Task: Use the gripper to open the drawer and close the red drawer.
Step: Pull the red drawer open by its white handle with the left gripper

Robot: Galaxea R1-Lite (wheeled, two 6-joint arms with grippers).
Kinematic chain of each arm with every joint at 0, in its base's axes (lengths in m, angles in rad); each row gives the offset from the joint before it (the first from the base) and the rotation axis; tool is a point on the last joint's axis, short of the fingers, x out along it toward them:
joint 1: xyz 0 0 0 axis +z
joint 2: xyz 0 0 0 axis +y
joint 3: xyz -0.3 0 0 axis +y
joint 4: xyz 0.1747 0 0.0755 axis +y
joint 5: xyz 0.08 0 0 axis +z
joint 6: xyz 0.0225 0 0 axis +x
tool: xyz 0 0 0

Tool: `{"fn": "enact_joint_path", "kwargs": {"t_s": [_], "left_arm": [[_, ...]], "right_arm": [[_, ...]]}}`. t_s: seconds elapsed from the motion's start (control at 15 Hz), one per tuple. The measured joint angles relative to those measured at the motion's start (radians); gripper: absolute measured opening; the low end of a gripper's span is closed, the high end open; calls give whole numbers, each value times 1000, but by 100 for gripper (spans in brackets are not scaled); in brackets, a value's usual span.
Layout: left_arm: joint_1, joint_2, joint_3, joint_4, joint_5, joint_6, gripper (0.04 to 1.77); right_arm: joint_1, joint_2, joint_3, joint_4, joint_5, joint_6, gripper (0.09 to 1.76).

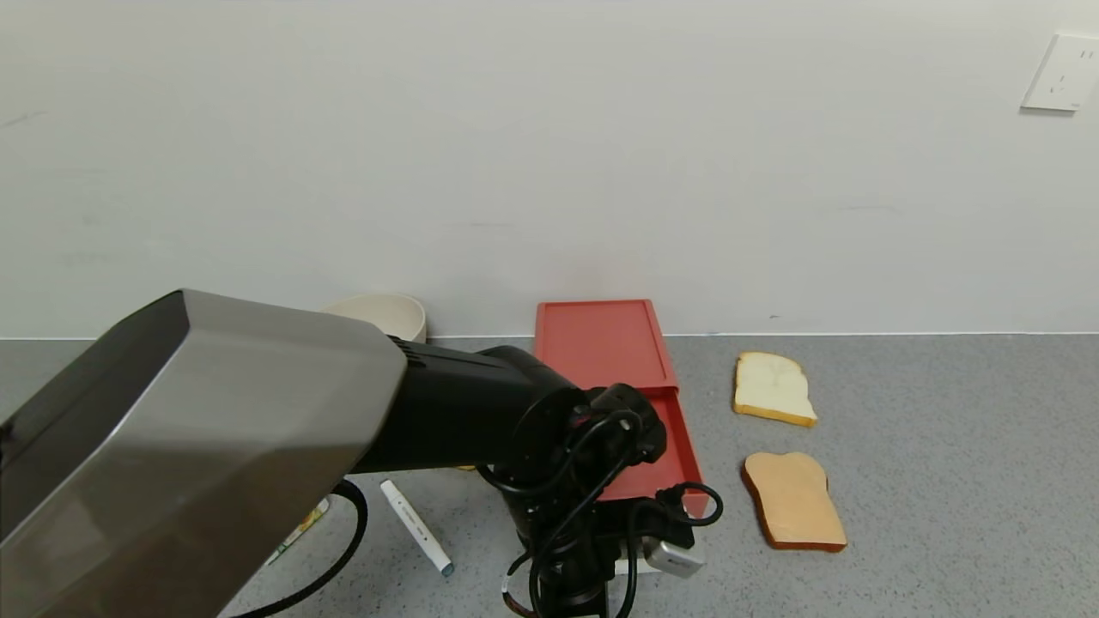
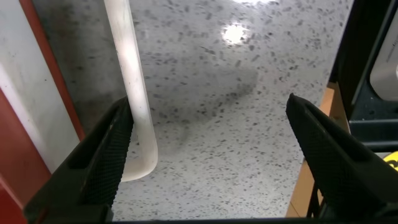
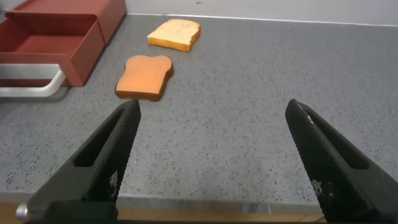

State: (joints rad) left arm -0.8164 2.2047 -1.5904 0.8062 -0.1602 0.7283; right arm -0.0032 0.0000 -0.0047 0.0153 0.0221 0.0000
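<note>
Red drawer (image 1: 631, 403), salmon-red, set against the wall on the grey surface (image 1: 944, 481); tray slid out toward the robot, white loop handle (image 2: 134, 93) at its near end. Left gripper (image 2: 205, 155): fingers (image 2: 106, 162) spread wide, one touching or just beside the handle's rounded corner, the other well apart over bare surface; nothing clamped. For closing, judged best: bring the fingers square to the handle bar or tray front, push straight along the slide toward the wall, keep the force level so the light box does not skid or twist. Right gripper (image 3: 211, 162): parked well above the surface at its front edge, fingers wide, holding nothing, facing the wall, with the tray off to its left. Nearby: two bread slices, pale (image 1: 773, 388) and toasted (image 1: 794, 502), well apart from the drawer; white marker (image 1: 416, 526); cream bowl (image 1: 386, 313) by the wall. Hidden: handle and tray front in the head view, covered by the left arm and cables; exact finger-to-handle contact not certain; tray contents not visible.
</note>
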Motion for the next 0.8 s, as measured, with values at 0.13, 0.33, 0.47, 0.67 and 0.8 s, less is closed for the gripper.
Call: {"fn": "enact_joint_path", "kwargs": {"t_s": [0.13, 0.33, 0.47, 0.67, 0.8], "left_arm": [[-6, -6, 11, 0, 0, 0, 174], [-12, -13, 27, -2, 1, -16, 174], [-20, -16, 35, 0, 0, -21, 174], [-35, -20, 39, 0, -1, -45, 174], [-39, -23, 34, 0, -1, -49, 174]], "right_arm": [[0, 0, 0, 0, 0, 0, 171], [0, 0, 0, 0, 0, 0, 171], [0, 0, 0, 0, 0, 0, 171], [0, 0, 0, 0, 0, 0, 171], [0, 0, 0, 0, 0, 0, 171]]}}
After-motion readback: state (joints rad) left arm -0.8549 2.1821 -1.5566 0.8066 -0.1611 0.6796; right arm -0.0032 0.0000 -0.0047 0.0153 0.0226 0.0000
